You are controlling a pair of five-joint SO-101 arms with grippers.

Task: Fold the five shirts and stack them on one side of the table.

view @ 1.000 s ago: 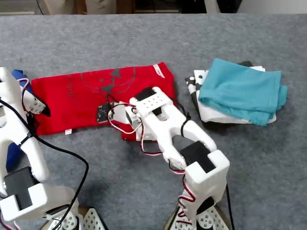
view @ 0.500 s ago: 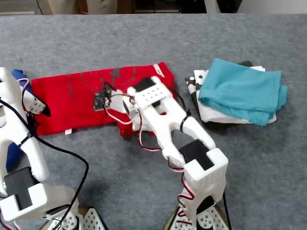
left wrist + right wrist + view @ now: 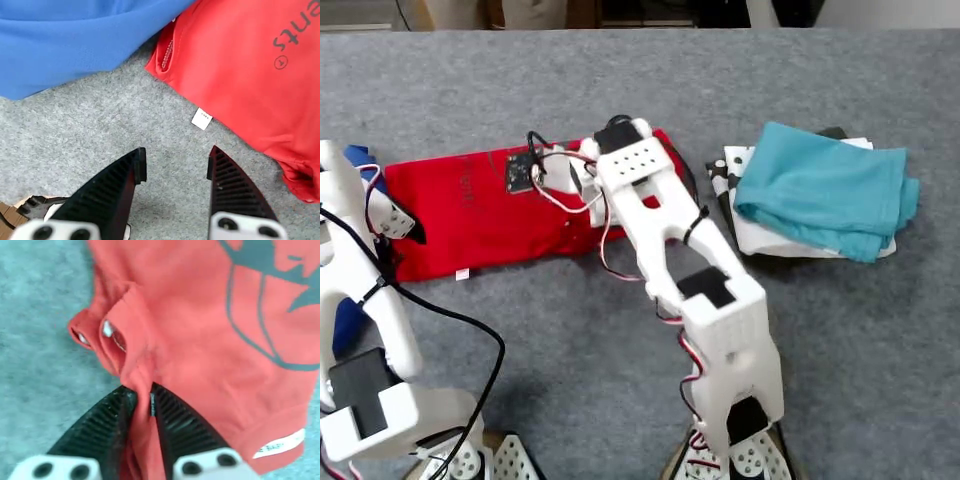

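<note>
A red shirt (image 3: 460,210) with a dark print lies spread across the left-middle of the table. My right gripper (image 3: 143,396) is shut on a bunched fold of the red shirt (image 3: 210,340), and its arm (image 3: 640,190) stretches over the shirt's right part. My left gripper (image 3: 175,162) hovers open above bare cloth at the red shirt's (image 3: 250,75) left end, close to its white tag (image 3: 202,118). A blue shirt (image 3: 75,35) lies next to it and peeks out at the table's left edge (image 3: 355,160). A teal shirt (image 3: 820,190) tops a folded stack on the right.
The stack holds a white shirt (image 3: 760,235) and a black-and-white patterned one (image 3: 723,175) under the teal one. Grey cloth (image 3: 880,340) covers the table, with open room along the front and the far side. The left arm (image 3: 365,300) stands along the left edge.
My right arm has swung toward the far side, drawing the red shirt's near right edge up over the shirt. The left arm has stayed still.
</note>
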